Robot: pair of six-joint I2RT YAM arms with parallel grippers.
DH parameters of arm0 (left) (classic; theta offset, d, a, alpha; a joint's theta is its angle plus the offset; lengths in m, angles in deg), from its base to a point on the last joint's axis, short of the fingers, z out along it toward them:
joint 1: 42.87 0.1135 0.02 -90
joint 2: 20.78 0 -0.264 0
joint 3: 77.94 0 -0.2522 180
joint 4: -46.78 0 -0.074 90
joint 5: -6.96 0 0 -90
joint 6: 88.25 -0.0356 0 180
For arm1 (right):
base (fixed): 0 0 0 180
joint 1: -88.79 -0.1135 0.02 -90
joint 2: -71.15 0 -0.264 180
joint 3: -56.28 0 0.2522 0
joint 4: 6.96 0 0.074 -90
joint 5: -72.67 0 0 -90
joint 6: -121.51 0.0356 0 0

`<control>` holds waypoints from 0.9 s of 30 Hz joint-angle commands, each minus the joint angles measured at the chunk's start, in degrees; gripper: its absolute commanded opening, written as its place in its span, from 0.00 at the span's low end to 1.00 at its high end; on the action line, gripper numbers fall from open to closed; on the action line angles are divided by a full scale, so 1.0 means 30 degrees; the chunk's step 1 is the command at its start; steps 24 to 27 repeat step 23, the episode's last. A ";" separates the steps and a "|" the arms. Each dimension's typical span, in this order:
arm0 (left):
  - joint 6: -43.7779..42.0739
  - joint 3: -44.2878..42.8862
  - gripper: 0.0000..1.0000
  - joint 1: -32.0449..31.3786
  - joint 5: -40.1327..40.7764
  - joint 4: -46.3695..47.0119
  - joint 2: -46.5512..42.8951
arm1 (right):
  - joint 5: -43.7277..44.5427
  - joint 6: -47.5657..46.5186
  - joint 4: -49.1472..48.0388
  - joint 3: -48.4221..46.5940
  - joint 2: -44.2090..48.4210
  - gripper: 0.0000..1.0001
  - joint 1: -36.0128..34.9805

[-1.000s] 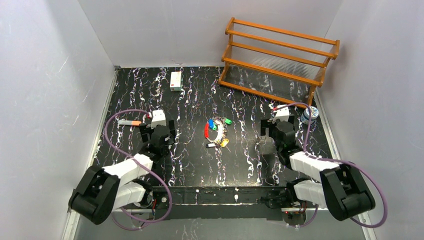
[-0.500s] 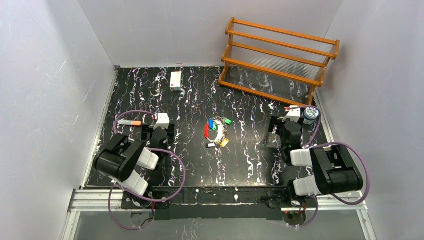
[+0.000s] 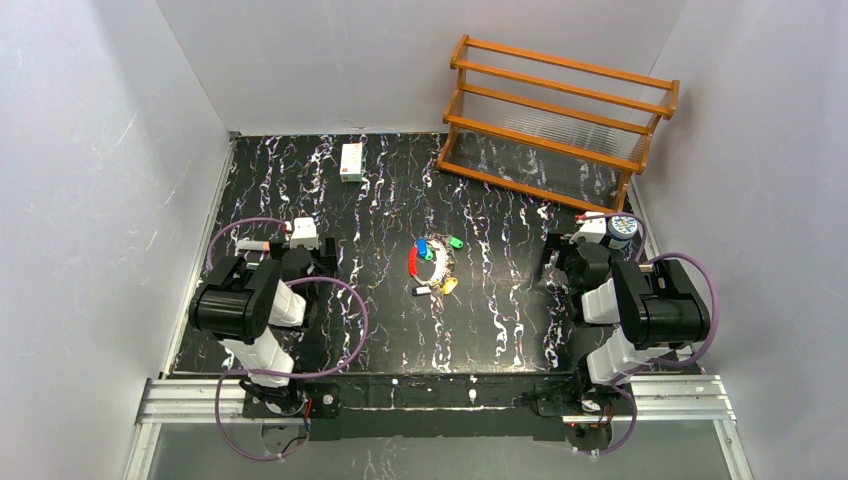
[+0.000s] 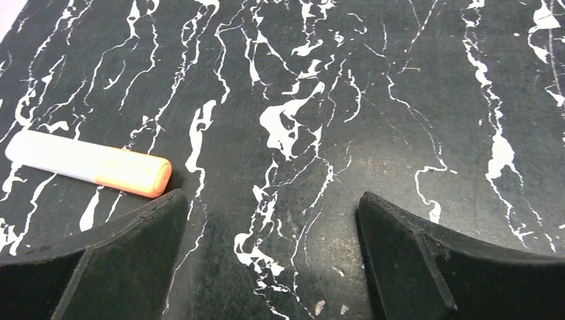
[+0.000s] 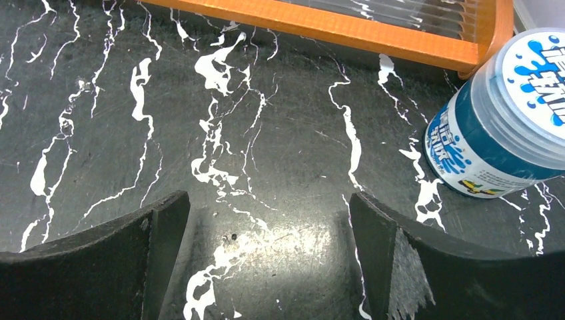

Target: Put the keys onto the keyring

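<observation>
Top view: we look down from above near edge, whole table [image 3: 400, 340] framed. Left wrist: close on table's left, sharing marker [image 4: 86, 163] with top view. Right wrist: close, far right, sharing jar [image 5: 500, 127], rack [image 5: 320, 17].

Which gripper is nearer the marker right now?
Left. The left gripper sits just right of the marker, close to its orange tip; the right gripper is far off, beside the jar.

The left arm [image 3: 245, 305], at 7 o'clock, and right arm [image 3: 652, 310], at 4 o'clock, are black with white covers and purple cables [image 3: 366, 320]. Their fingers [image 4: 100, 267] are matte black wedges.
</observation>
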 commanded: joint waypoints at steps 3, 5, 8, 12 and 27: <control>0.0582 -0.0335 0.98 0.0135 -0.0734 -0.0254 -0.0075 | -0.0681 0.0315 -0.1038 -0.0573 0.0020 0.99 0.0326; 0.0569 -0.0334 0.98 0.0135 -0.0740 -0.0280 -0.0069 | -0.0680 0.0318 -0.1036 -0.0583 0.0032 0.99 0.0326; 0.0571 -0.0334 0.98 0.0135 -0.0740 -0.0282 -0.0076 | -0.0659 0.0314 -0.1036 -0.0594 0.0026 0.99 0.0326; 0.0574 -0.0334 0.98 0.0135 -0.0740 -0.0284 -0.0050 | -0.0675 0.0315 -0.1036 -0.0612 0.0039 0.99 0.0326; 0.0700 -0.0530 0.98 0.0373 -0.1270 -0.0696 -0.0096 | -0.0673 0.0315 -0.1036 -0.0606 0.0019 0.99 0.0326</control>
